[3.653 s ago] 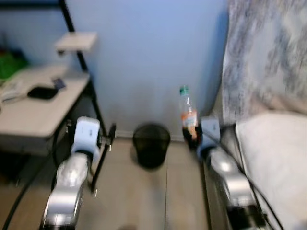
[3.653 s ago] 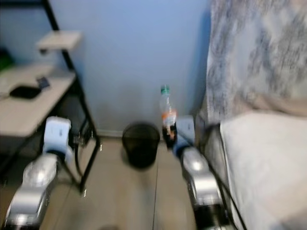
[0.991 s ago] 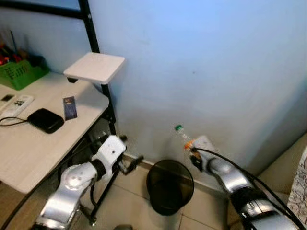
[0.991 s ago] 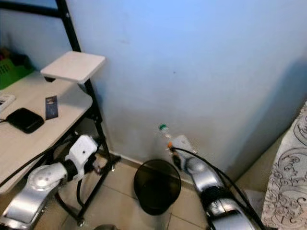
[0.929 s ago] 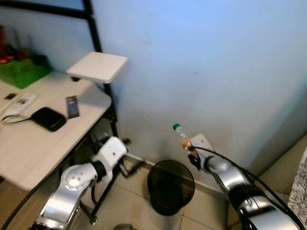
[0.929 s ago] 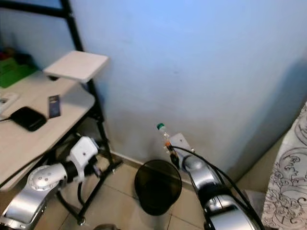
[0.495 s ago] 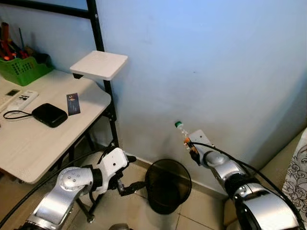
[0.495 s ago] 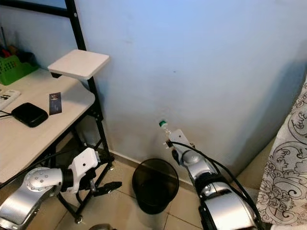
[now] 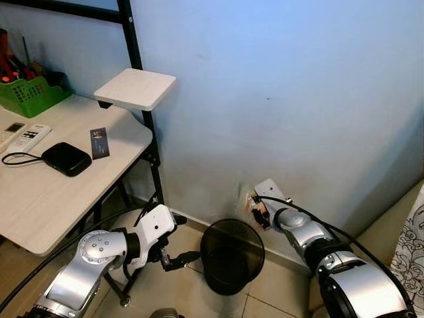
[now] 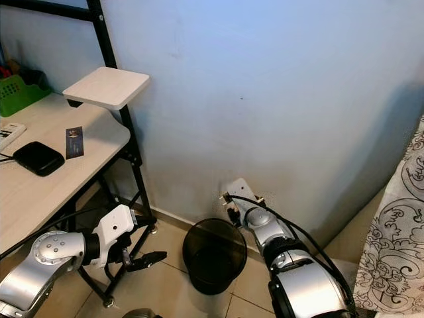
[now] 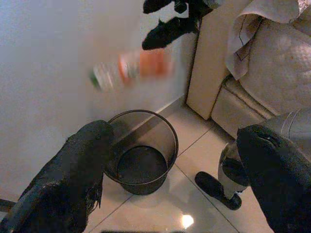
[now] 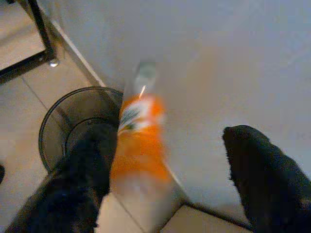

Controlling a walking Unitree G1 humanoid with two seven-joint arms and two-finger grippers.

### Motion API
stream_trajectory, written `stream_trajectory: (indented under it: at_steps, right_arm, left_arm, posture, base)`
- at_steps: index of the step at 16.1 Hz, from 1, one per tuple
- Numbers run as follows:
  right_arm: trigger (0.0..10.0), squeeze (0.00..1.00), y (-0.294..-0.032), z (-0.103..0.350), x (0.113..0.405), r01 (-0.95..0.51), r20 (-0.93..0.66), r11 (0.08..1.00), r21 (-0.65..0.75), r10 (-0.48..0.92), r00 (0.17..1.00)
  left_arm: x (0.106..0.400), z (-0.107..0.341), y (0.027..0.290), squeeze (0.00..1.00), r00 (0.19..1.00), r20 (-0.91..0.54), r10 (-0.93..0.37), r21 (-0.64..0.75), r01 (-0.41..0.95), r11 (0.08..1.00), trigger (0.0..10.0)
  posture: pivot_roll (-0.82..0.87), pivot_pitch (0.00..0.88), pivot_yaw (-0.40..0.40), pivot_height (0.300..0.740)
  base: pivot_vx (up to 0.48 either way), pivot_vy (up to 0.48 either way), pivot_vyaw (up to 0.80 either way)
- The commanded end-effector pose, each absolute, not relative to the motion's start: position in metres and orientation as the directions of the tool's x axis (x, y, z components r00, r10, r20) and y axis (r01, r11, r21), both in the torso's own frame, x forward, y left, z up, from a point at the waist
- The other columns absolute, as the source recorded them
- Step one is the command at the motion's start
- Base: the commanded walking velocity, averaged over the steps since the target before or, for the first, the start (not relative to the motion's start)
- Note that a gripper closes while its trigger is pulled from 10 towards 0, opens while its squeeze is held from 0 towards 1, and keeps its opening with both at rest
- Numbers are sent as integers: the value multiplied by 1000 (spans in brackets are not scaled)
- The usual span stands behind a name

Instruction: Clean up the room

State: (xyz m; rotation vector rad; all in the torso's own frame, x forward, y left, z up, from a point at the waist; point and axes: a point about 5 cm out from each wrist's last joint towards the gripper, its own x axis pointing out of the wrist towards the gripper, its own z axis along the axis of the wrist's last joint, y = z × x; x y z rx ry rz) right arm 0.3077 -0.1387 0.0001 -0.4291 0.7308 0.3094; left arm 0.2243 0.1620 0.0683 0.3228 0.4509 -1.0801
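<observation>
Bottle dropping toward the bin

Lower centre: black mesh bin (image 9: 232,257) looks empty; blurred orange-labelled bottle (image 12: 141,141) in mid-air above it, between the spread fingers of the right gripper (image 12: 167,182). Left gripper (image 11: 182,167) gapes wide.

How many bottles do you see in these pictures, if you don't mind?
1: a blurred orange-labelled bottle in mid-air between the open fingers of the right gripper, above the black wastebasket. Others may be hidden.

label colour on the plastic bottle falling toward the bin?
Orange with a white-and-green patch, on the blurred clear plastic bottle above the black mesh bin; clearest in the right wrist view.
</observation>
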Motion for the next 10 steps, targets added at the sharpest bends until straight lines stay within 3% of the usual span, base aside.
stream_trajectory:
  at_steps: [1, 6, 9, 10]
  right_arm:
    - [10000, 1000, -137, 3, 310, -408, -689, 883, -234, 146, 710]
    - [10000, 1000, -137, 3, 308, -387, -639, 915, -116, 230, 734]
    - [10000, 1000, -152, 13, 310, -259, -523, 964, -54, 194, 830]
    - [10000, 1000, -161, 23, 306, -168, -431, 986, -10, 147, 890]
  left_arm:
    - [225, 71, 161, 0, 386, -507, -771, 44, 905, 423, 10000]
    - [223, 73, 159, 0, 386, -493, -780, 36, 904, 425, 10000]
    - [226, 79, 153, 0, 494, -414, -765, 38, 849, 527, 10000]
    - [231, 81, 149, 0, 593, -367, -716, 28, 777, 629, 10000]
  posture:
    - [209, 0, -27, 740]
    - [208, 0, -26, 740]
    - [185, 0, -18, 740]
    - [159, 0, -5, 740]
  base:
    - [0, 0, 0]
    - [0, 0, 0]
    - [0, 0, 0]
    - [0, 0, -769]
